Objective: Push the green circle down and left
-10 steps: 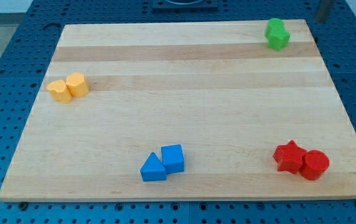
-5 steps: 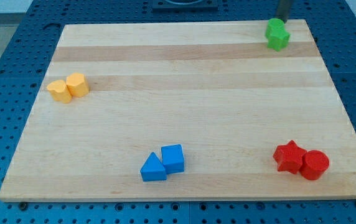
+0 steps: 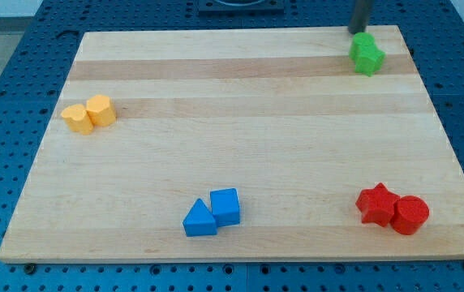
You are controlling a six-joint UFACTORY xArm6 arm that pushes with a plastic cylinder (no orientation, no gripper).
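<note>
Two green blocks sit pressed together near the board's top right corner. The upper one (image 3: 363, 42) looks like the green circle and the lower one (image 3: 370, 60) like a green star, though the shapes are hard to separate. My tip (image 3: 357, 32) is at the top left edge of the green pair, touching or almost touching the upper block. The rod runs up out of the view's top.
Two yellow blocks (image 3: 89, 113) sit together at the left edge. A blue triangle (image 3: 199, 220) and a blue cube (image 3: 225, 205) sit at the bottom centre. A red star (image 3: 376, 203) and a red circle (image 3: 410, 215) sit at the bottom right. The wooden board's (image 3: 240, 89) top edge is close behind the green pair.
My rod has moved left from the top right corner to the green pair's top left side. The green blocks have shifted slightly down and right.
</note>
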